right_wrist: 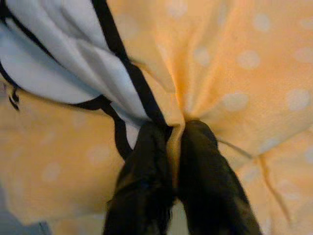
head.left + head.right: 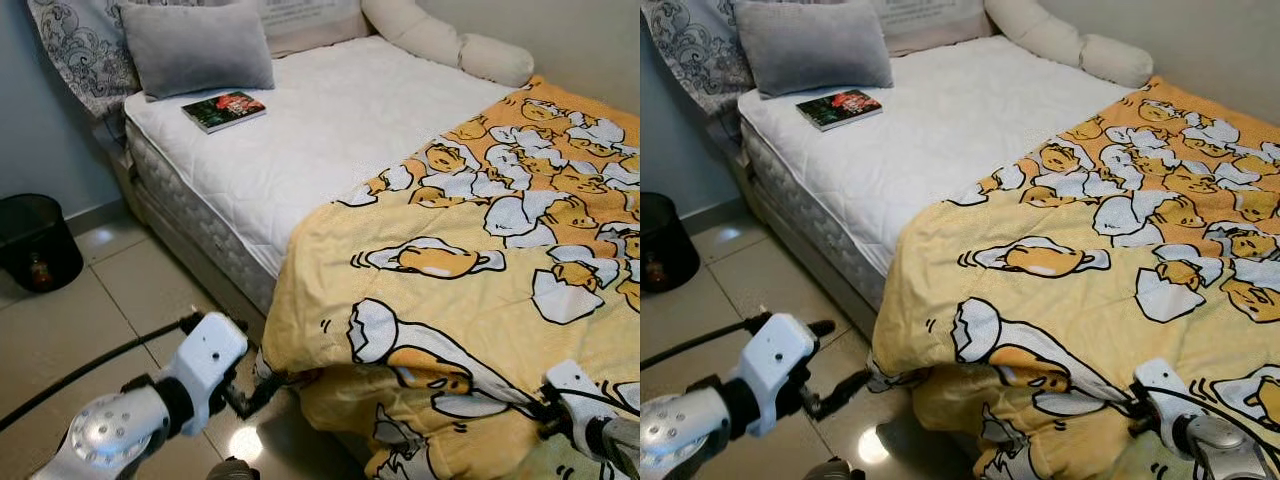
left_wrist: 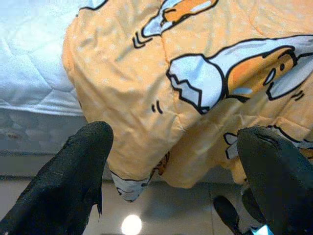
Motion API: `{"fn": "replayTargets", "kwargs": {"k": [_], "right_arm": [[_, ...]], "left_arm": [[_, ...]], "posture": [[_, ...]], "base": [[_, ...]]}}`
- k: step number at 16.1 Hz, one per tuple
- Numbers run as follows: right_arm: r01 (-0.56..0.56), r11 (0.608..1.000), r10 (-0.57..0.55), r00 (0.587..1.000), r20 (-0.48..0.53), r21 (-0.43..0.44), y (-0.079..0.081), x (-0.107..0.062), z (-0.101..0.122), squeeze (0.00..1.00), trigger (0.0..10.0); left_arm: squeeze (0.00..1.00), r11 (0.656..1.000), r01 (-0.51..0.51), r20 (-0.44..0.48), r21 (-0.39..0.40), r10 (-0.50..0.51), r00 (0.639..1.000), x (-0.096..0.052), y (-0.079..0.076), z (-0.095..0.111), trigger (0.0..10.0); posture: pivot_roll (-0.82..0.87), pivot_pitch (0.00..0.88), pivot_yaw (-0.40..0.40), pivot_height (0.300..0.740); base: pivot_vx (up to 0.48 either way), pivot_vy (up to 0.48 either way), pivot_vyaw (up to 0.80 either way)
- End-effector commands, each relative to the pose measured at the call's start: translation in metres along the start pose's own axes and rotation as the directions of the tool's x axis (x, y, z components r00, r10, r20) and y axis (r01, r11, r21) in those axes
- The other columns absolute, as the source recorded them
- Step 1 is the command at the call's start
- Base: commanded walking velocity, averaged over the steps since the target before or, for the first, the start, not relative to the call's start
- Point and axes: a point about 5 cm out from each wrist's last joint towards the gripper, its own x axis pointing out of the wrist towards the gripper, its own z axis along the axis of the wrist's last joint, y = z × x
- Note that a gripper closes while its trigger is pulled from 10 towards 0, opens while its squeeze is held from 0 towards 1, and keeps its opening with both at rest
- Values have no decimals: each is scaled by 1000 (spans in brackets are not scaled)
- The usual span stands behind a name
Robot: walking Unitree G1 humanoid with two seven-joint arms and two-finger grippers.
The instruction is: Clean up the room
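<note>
A yellow blanket (image 2: 470,290) printed with cartoon egg figures covers the foot half of the bed and hangs over its near side toward the floor. My left gripper (image 2: 258,358) is low beside the bed, just off the blanket's hanging corner (image 3: 129,183). It is open, with both black fingers (image 3: 73,181) spread wide and nothing between them. My right gripper (image 1: 173,147) is shut on a bunched fold of the blanket, pinching the fabric in from the edge (image 2: 542,408).
The bare white mattress (image 2: 330,130) holds a book (image 2: 223,110), a grey pillow (image 2: 195,45) and a long cream bolster (image 2: 450,45) along the far wall. A black waste bin (image 2: 35,240) stands on the tiled floor (image 2: 130,290) at the left.
</note>
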Motion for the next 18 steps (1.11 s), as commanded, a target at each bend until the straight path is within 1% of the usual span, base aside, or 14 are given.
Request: {"fn": "replayTargets", "kwargs": {"k": [1, 3, 5, 7, 8, 9, 10, 11, 12, 13, 14, 15, 16, 18], "right_arm": [[-5, 999, 3, 999, 53, 35, -1, -2, 4, 1000, 10000], [-50, 997, 41, 988, 150, 53, 1, -6, 11, 1000, 10000], [-63, 997, 48, 967, 248, 50, -3, -18, 22, 1000, 10000], [-83, 995, 51, 911, 410, 62, -3, -35, 51, 1000, 10000], [-109, 993, 75, 873, 481, 43, 5, -46, 67, 1000, 10000], [-132, 991, 99, 851, 516, 28, 12, -53, 76, 1000, 10000], [-164, 986, 126, 824, 552, 19, 26, -60, 85, 1000, 10000], [-171, 983, 95, 786, 611, 68, 38, -63, 96, 1000, 10000], [-175, 979, 70, 770, 634, 104, 44, -63, 102, 1000, 10000], [-217, 971, 104, 756, 646, 98, 58, -59, 110, 1000, 10000], [-187, 973, 59, 768, 638, 135, 64, -51, 116, 1000, 10000], [-177, 956, -16, 765, 643, 235, 77, -41, 129, 0, 10000], [-180, 950, -25, 772, 635, 256, 80, -40, 129, 0, 10000], [-167, 949, -29, 797, 603, 267, 93, -34, 129, 0, 10000]], "left_arm": [[0, 1000, 4, 17, 2, -4, 1000, 3, 2, 2, 10000], [0, 1000, -19, 50, -22, 20, 999, 11, 9, 4, 10000], [0, 995, -57, 94, -78, 64, 994, 18, 17, 7, 10000], [0, 981, -139, 108, -137, 154, 982, 27, 26, 5, 10000], [0, 966, -192, 128, -172, 215, 968, 33, 33, 8, 10000], [0, 956, -221, 140, -196, 250, 958, 37, 37, 10, 10000], [0, 941, -254, 162, -226, 293, 942, 42, 42, 13, 10000], [0, 931, -276, 168, -238, 319, 933, 46, 44, 15, 10000], [0, 928, -283, 174, -244, 329, 928, 49, 44, 17, 10000], [0, 926, -300, 195, -229, 345, 918, 53, 44, 22, 10000], [0, 924, -311, 202, -223, 355, 913, 55, 43, 24, 10000], [0, 918, -327, 217, -223, 374, 902, 60, 41, 28, 10000], [0, 917, -331, 218, -224, 378, 900, 61, 41, 29, 10000], [0, 914, -339, 220, -221, 386, 896, 64, 40, 27, 10000]], "posture": [[111, 0, -88, 740], [93, 0, -72, 740], [64, 0, -53, 740], [32, 0, -38, 740], [23, 0, -32, 740], [20, 0, -29, 740], [5, 0, -15, 740], [-6, 0, -9, 740], [-7, 0, -8, 740], [-10, 0, -10, 740], [-1, 0, -16, 740], [9, 0, -27, 740], [12, 0, -30, 740], [13, 0, -30, 740]], "base": [[0, 0, 0], [0, 0, 0], [0, 0, 0], [0, 0, 0], [0, 0, 0], [0, 0, 0], [0, 0, 0], [0, 0, 0], [0, 0, 0], [0, 0, 0], [0, 0, 0], [0, 0, 0], [0, -274, 0], [0, -418, 0]]}}
